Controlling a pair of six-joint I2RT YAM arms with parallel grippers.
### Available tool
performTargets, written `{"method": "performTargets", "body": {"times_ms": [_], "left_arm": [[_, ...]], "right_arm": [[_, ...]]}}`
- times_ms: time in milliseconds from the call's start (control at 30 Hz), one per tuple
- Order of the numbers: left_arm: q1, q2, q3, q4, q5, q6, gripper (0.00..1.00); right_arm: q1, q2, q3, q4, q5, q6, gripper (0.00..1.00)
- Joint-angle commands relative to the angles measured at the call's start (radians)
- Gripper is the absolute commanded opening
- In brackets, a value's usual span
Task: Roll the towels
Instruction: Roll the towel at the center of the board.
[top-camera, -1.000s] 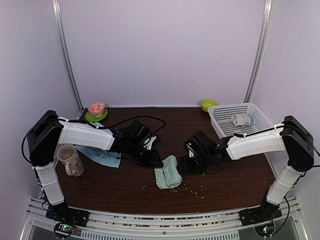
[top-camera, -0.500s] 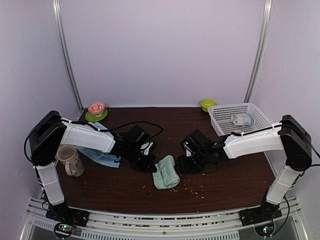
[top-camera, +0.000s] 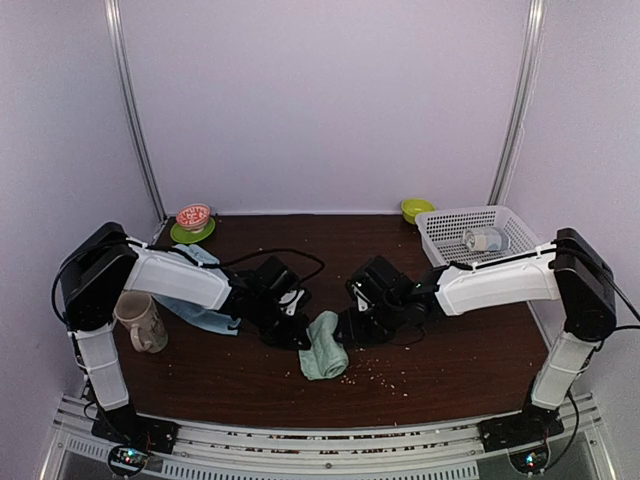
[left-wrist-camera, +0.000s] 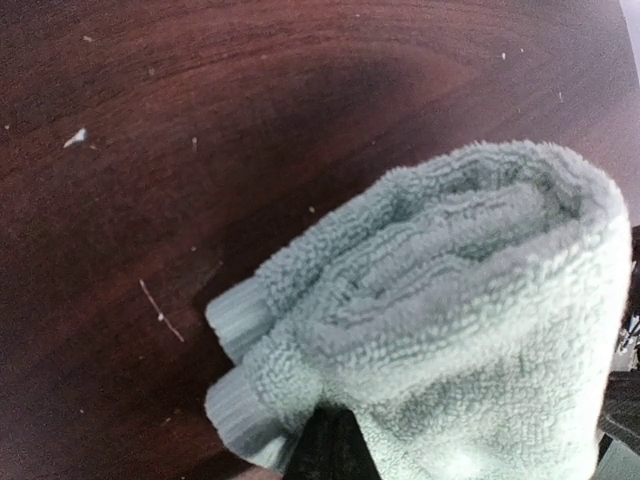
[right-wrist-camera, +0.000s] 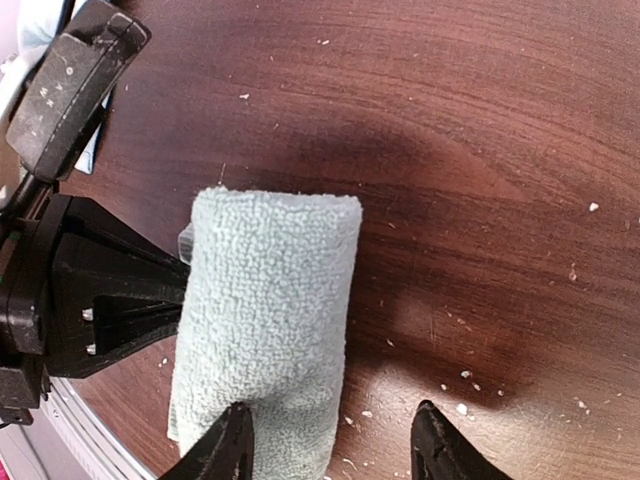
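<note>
The pale sage-green towel (top-camera: 325, 346) lies rolled up on the brown table, between my two grippers. It fills the lower right of the left wrist view (left-wrist-camera: 450, 320). My left gripper (top-camera: 299, 334) is shut, its joined dark tips (left-wrist-camera: 325, 450) pushed against the roll's end, and no cloth shows between them. My right gripper (top-camera: 352, 328) is open. In the right wrist view one finger (right-wrist-camera: 225, 445) rests on the roll (right-wrist-camera: 265, 320) and the other (right-wrist-camera: 440, 445) stands over bare wood. The light blue towel (top-camera: 200, 312) lies crumpled under the left arm.
A mug (top-camera: 138, 320) stands at the left edge. At the back left a small patterned bowl sits on a green plate (top-camera: 193, 232). A white basket (top-camera: 480, 238) holding a jar and a green bowl (top-camera: 417, 208) are at the back right. Crumbs dot the wood.
My left gripper has closed and moved nearer, against the green roll. The right gripper has slid left over the roll, which shifted slightly left. The right jaws kept the same width.
</note>
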Motion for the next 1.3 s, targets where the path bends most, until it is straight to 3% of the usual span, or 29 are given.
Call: {"method": "performTargets", "body": {"times_ms": [0,967,1167,1267], "left_arm": [[-0.005,0.015,-0.022,0.039,-0.005,-0.01,0.0],[-0.004,-0.071,-0.09,0.022,0.003,0.01,0.0],[-0.002,-0.189,-0.12,-0.047,-0.001,0.036,0.13],[0.0,-0.259,-0.126,-0.082,-0.016,0.043,0.14]], "right_arm": [[0.016,0.027,0.036,-0.019,0.008,-0.011,0.54],[0.085,0.168,0.143,-0.056,0.05,0.019,0.57],[0.087,0.188,0.152,-0.061,0.061,0.016,0.57],[0.091,0.198,0.16,-0.066,0.067,0.013,0.57]]}}
